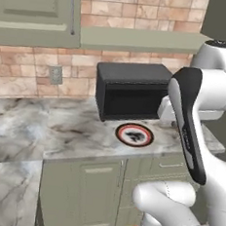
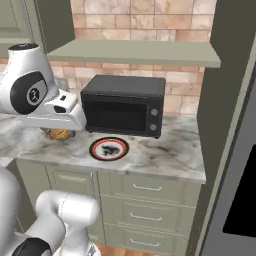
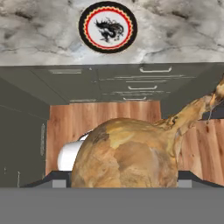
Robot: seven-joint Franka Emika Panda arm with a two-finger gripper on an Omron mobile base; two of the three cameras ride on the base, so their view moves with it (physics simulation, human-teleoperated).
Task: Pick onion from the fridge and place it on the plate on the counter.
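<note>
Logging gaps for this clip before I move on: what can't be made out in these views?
- Onion, right base view: just a sliver shows under the arm's white wrist.
- Plate: its dark centre mark is too small to read in the base views.
- Microwave: its right end is behind the arm in the left base view.

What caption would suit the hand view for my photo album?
The gripper holds a tan-brown onion close to the camera, with the red-and-black-rimmed plate waiting ahead on the marble counter.
</note>
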